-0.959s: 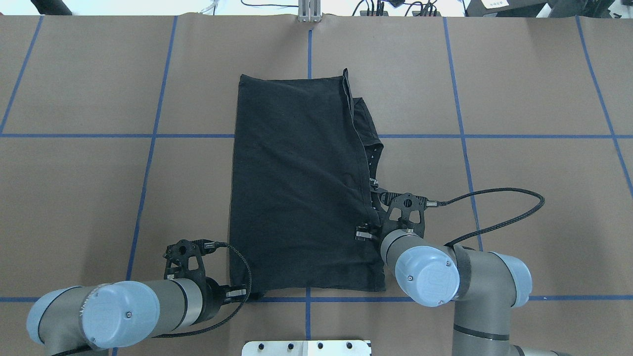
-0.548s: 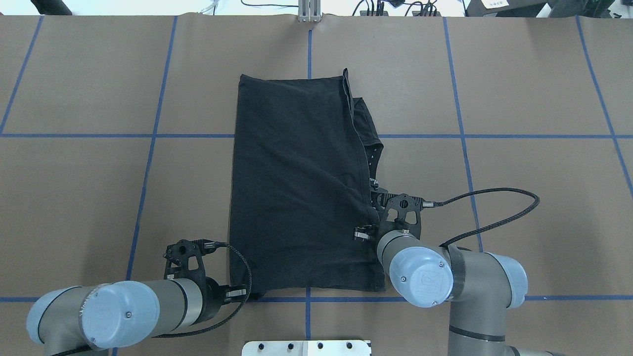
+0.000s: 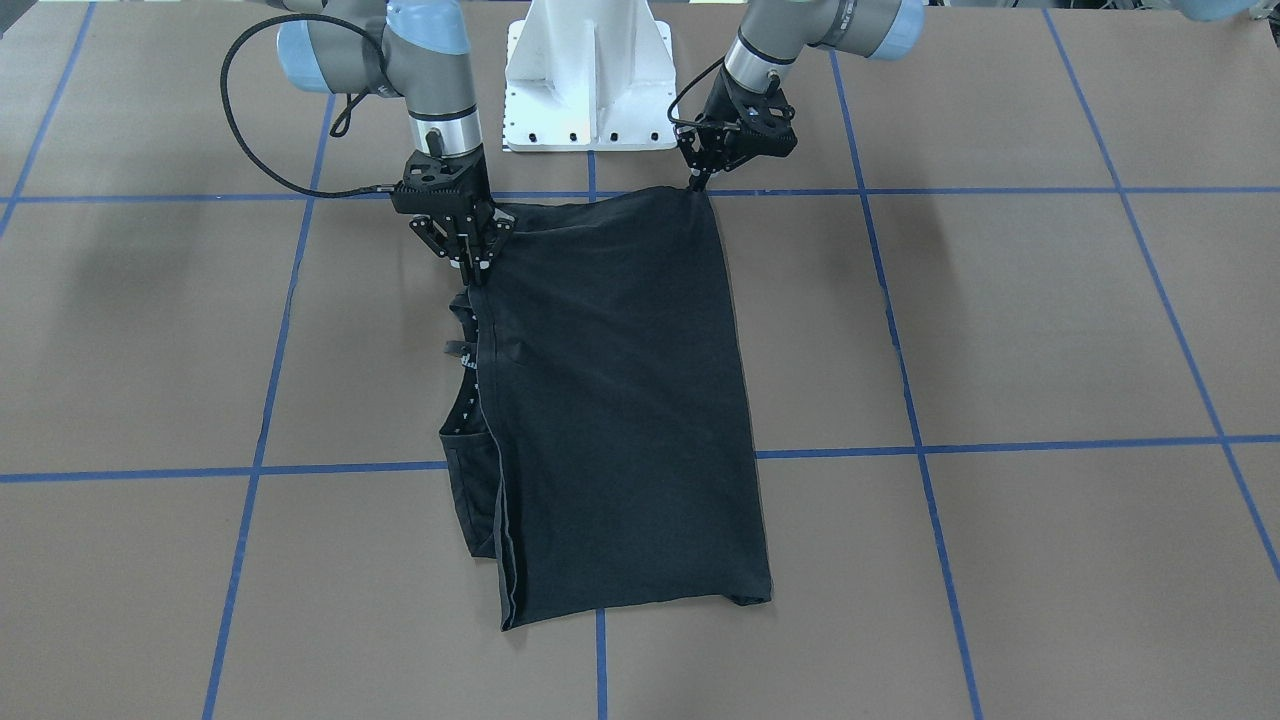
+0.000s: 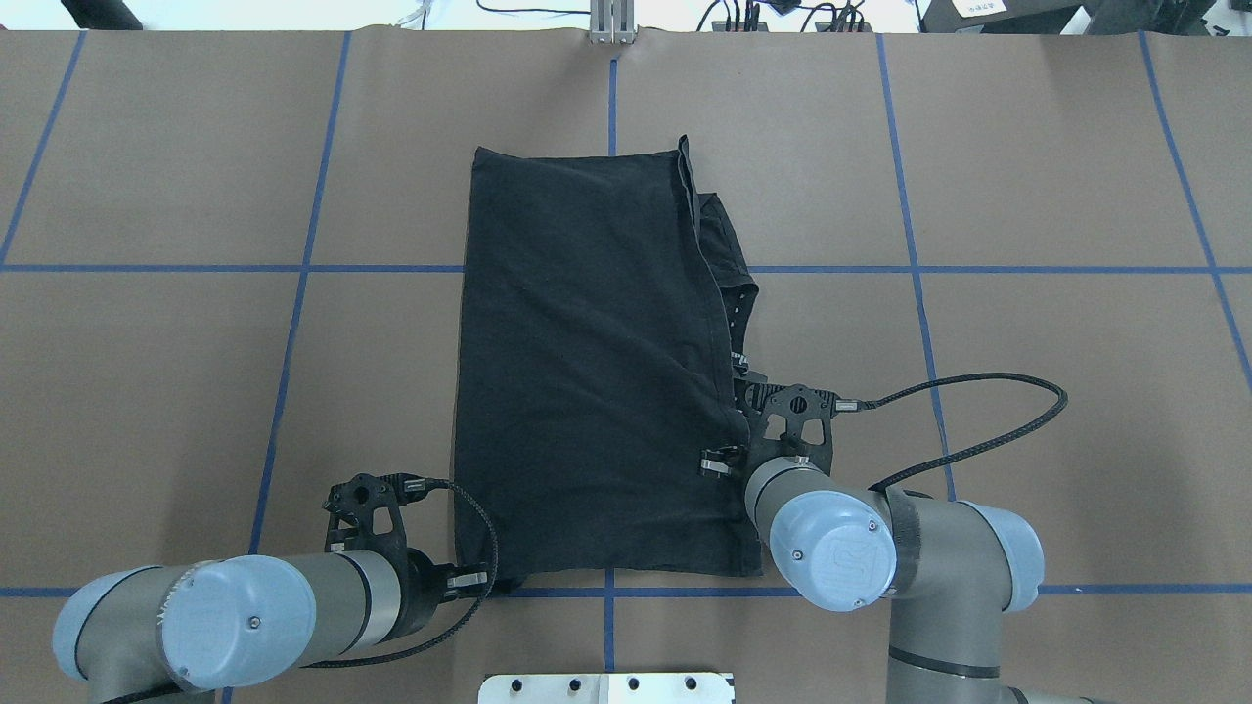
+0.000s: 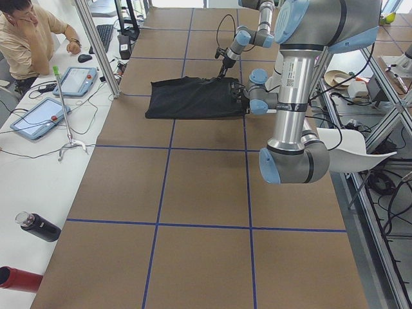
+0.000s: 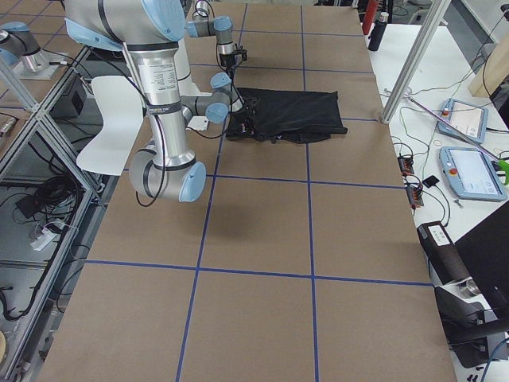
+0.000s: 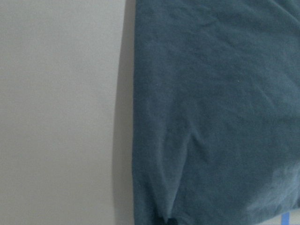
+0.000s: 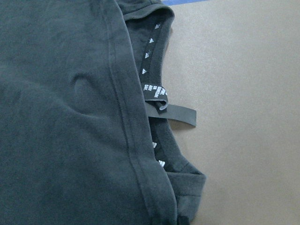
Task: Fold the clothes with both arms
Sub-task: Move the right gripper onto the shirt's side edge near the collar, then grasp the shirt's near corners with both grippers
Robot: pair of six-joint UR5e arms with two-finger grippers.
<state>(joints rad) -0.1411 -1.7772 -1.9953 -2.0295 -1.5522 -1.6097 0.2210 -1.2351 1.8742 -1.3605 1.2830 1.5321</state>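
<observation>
The clothes are one black T-shirt [image 4: 587, 391], folded lengthwise into a long strip on the brown table [image 4: 1027, 196]. A sleeve and the neckband stick out along its right edge. The neck mark [image 8: 154, 89] shows white in the right wrist view. My left gripper [image 3: 694, 183] sits at the shirt's near left corner, its fingers pinched on the cloth [image 7: 211, 117], which puckers toward it. My right gripper [image 3: 477, 268] stands at the folded right edge [image 8: 126, 140], a little up from the near hem, closing on that edge. The logo print is hidden.
The white pedestal base [image 3: 590, 80] stands just in front of the shirt's near hem. Blue tape lines [image 4: 303, 269] grid the table. A black cable [image 4: 978, 430] loops right of my right wrist. A seated person [image 5: 32, 32], tablets and bottles [image 5: 38, 226] are at the side desk.
My right arm has shifted slightly left and toward the robot, staying at the shirt's right edge. The left arm and the shirt have not moved.
</observation>
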